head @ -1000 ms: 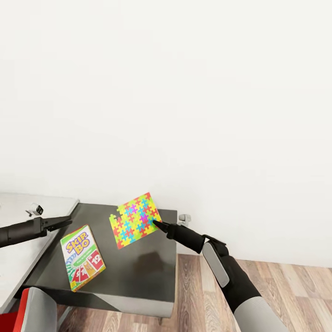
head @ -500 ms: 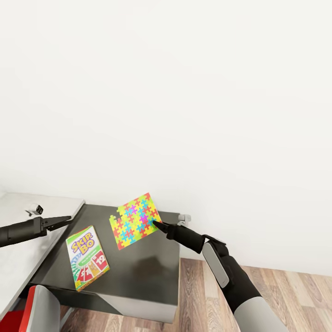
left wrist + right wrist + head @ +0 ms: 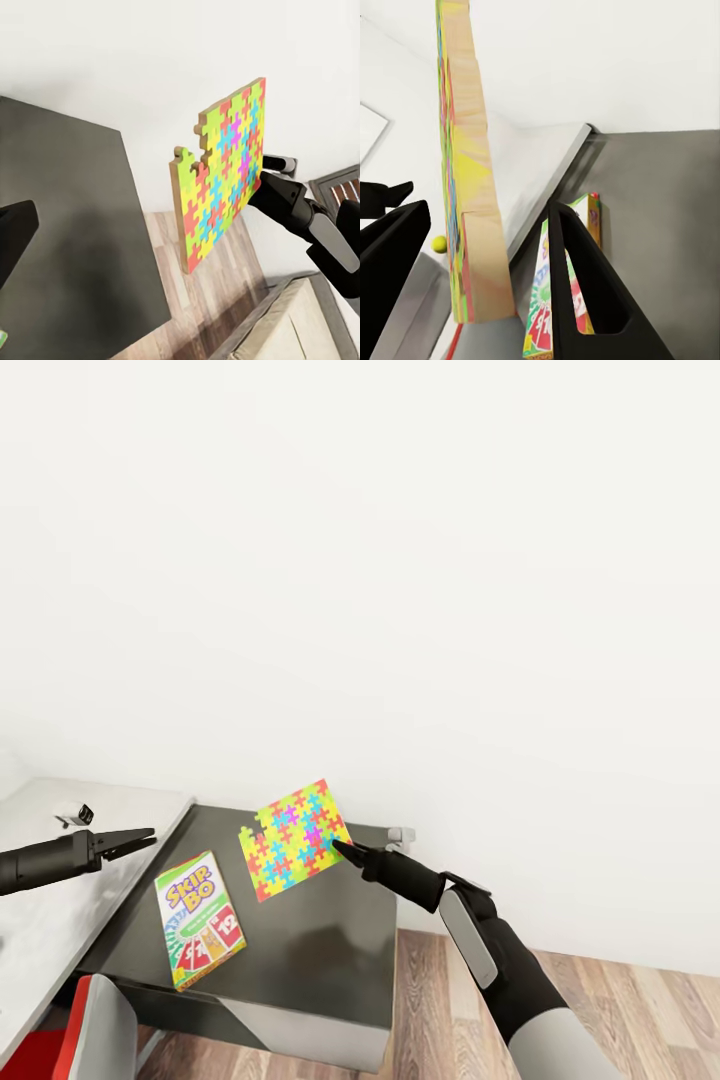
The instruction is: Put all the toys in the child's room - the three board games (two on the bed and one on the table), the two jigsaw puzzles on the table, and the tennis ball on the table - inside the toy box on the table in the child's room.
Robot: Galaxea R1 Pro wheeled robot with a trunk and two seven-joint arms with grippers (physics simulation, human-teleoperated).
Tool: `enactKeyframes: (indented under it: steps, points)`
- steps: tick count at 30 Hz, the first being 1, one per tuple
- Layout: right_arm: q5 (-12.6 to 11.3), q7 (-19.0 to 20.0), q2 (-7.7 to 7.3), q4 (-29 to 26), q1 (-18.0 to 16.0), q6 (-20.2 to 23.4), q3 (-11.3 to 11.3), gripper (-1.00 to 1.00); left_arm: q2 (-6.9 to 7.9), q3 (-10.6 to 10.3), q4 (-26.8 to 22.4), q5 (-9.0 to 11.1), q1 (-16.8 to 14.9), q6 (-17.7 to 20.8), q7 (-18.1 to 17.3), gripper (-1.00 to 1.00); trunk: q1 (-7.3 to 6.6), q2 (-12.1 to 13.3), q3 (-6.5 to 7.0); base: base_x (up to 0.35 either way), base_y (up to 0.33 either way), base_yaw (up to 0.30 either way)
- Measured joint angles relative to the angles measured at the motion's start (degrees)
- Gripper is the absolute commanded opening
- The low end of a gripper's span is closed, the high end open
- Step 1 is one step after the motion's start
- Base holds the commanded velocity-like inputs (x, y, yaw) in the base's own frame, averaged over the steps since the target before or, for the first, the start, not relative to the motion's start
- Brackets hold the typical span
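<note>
Item: thin flat multicoloured jigsaw puzzle (image 3: 296,838), pinched on edge by right end effector (image 3: 340,849) above dark grey table (image 3: 300,950), Skip-Bo box (image 3: 201,929) at 8 o'clock. Risk: shallow edge grip; puzzle may slip.

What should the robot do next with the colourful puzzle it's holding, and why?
Probably carry it left, toward the pale end of the table. The right gripper grips the jigsaw puzzle by its edge, lifted off the dark section, and no toy box is in sight here. The Skip-Bo box lies below.
</note>
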Motion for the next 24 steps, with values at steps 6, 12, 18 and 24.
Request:
enactKeyframes:
  steps: [6, 12, 18, 24]
  points:
    - [0.1, 0.0, 0.03, 0.0, 0.1, -0.1, 0.0, -1.0, 0.0, 0.0, -0.1, 0.0, 0.0, 0.0, 0.0, 1.0, 0.0, 0.0, 0.57, 0.0, 0.0, 0.082]
    - [0.1, 0.0, 0.03, -0.4, 0.2, -0.4, 0.0, -1.0, 0.0, 0.0, -0.2, 0.0, 0.0, 0.0, 0.0, 1.0, 0.0, 0.0, 1.14, 0.0, 0.0, 0.082]
    - [0.5, 0.0, 0.02, -1.8, 0.7, -0.5, 0.0, -1.0, 0.0, 0.0, -0.2, 0.0, 0.0, 0.0, 0.0, 1.0, 0.0, 0.0, 1.71, 0.0, 0.0, 0.082]
    - [1.6, 0.0, 0.08, -2.0, 1.2, -0.5, 0.0, -1.0, 0.0, 0.0, -0.2, 0.0, 0.0, 0.0, 0.0, 1.0, 0.0, 0.0, 2.28, 0.0, 0.0, 0.082]
